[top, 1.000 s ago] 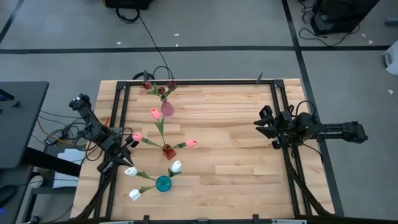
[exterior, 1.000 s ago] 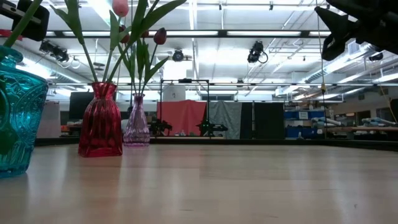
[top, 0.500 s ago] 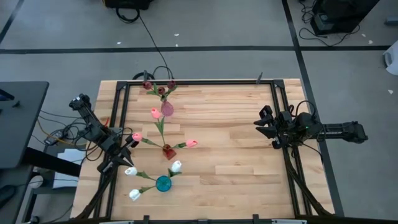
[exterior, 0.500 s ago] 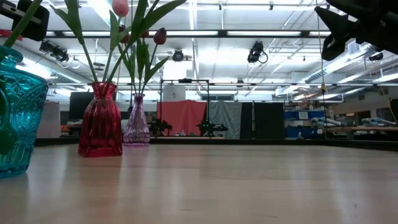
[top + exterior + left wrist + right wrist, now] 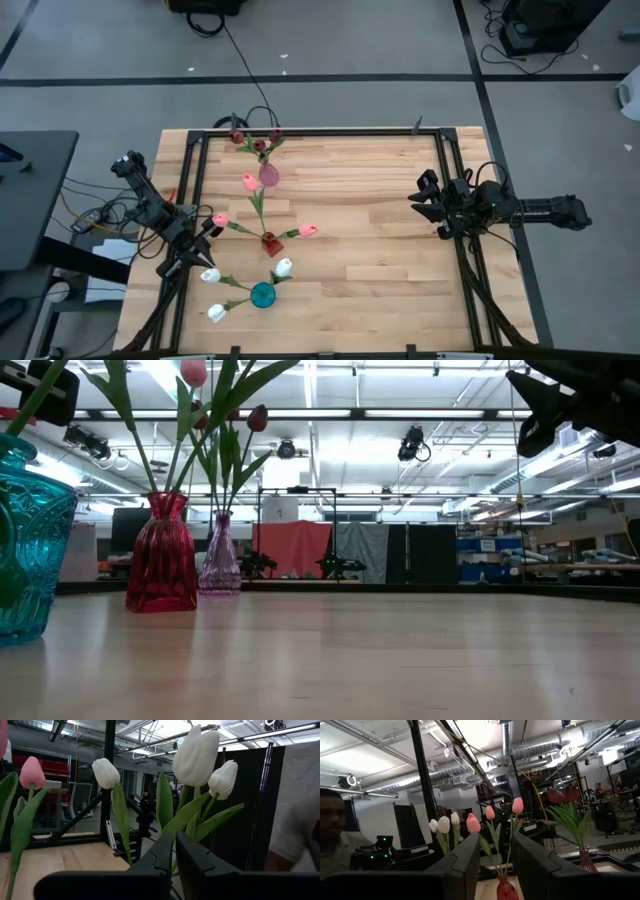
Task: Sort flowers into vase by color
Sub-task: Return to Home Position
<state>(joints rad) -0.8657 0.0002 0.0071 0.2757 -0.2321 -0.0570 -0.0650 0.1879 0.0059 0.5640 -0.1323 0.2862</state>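
All the tulips stand with their stems in three vases on the table's left half. Three maroon tulips are in the pale pink vase, three pink tulips in the red vase, and three white tulips in the teal vase. My left gripper hovers at the left edge, just left of the red and teal vases, shut and empty; its wrist view shows the white tulips close ahead of the left gripper. My right gripper hangs open and empty over the right side, facing the vases.
A black metal frame runs along the table's edges. The wooden table top between the vases and the right arm is bare. A person shows beyond the table in the right wrist view, and a pale sleeve in the left wrist view.
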